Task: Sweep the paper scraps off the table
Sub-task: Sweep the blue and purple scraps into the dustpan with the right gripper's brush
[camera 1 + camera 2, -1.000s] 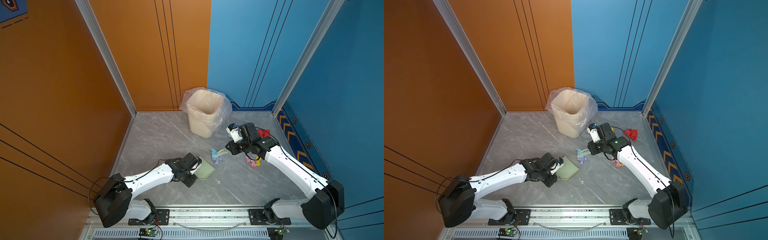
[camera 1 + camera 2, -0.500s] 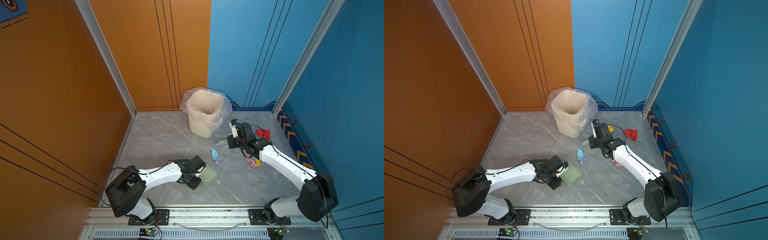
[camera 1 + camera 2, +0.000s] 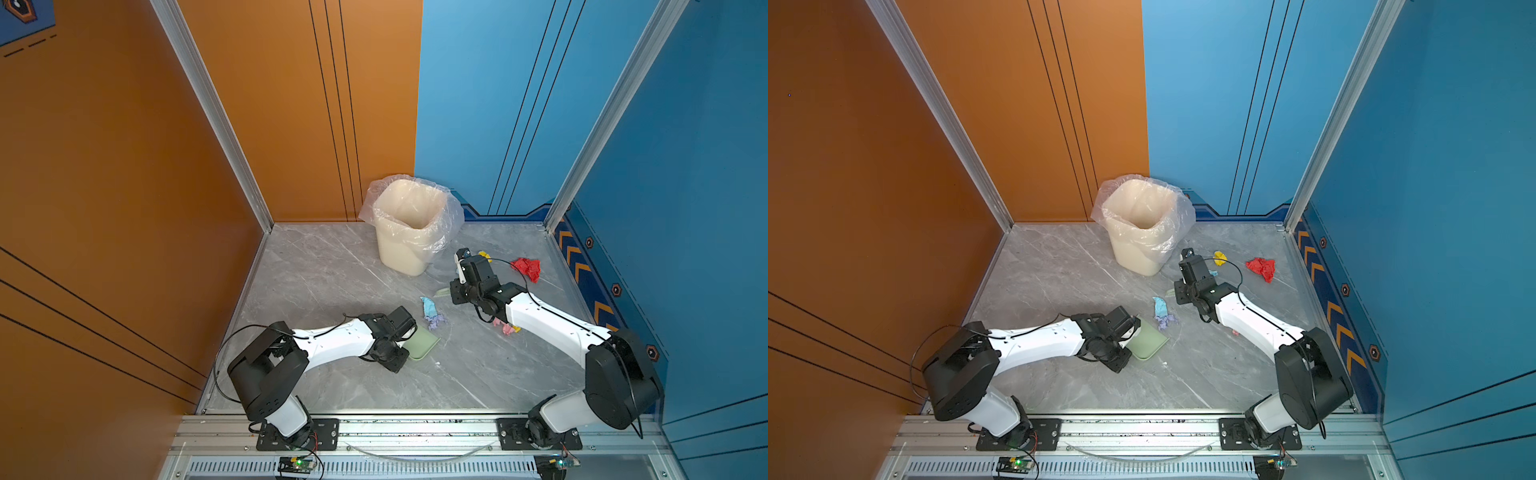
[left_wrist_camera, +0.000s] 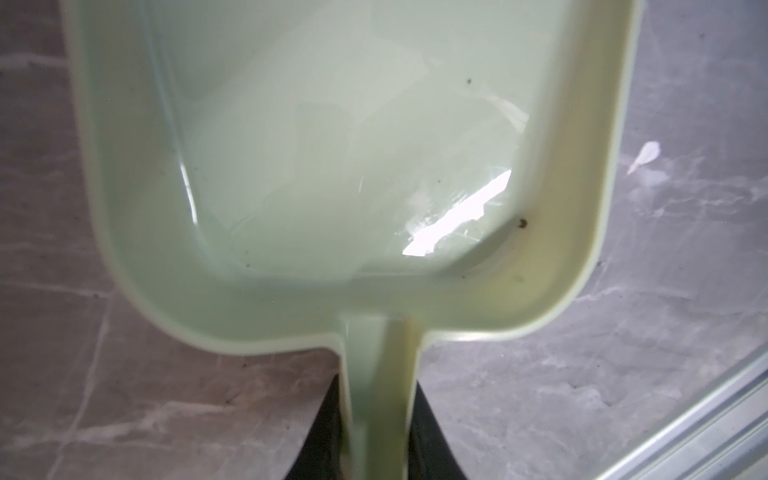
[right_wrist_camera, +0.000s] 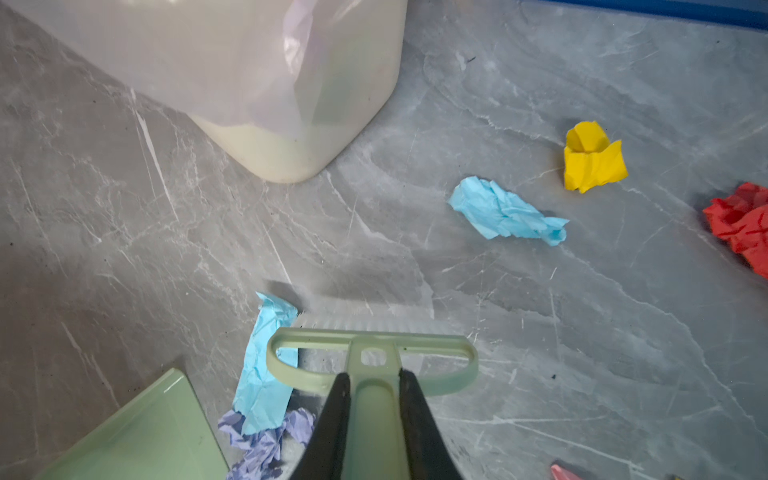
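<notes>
Both top views: mounted high on my own side, tilted down, facing the bin (image 3: 401,249) at the back. Far off; the whole table (image 3: 324,270) fits in frame. The pair overlap almost fully, offset slightly sideways.

Left wrist view: sits just behind my left gripper (image 4: 377,399), aimed along the dustpan (image 4: 332,166) handle. Very near; the pan fills most of the frame, table at the margins.

Right wrist view: just behind my right gripper (image 5: 374,382), aimed along the brush (image 5: 372,357), low over the table toward the bin's base. Near. Shares the dustpan with the left wrist view; shares the yellow scrap (image 5: 592,160) and red scrap (image 5: 744,224) with both top views.
</notes>
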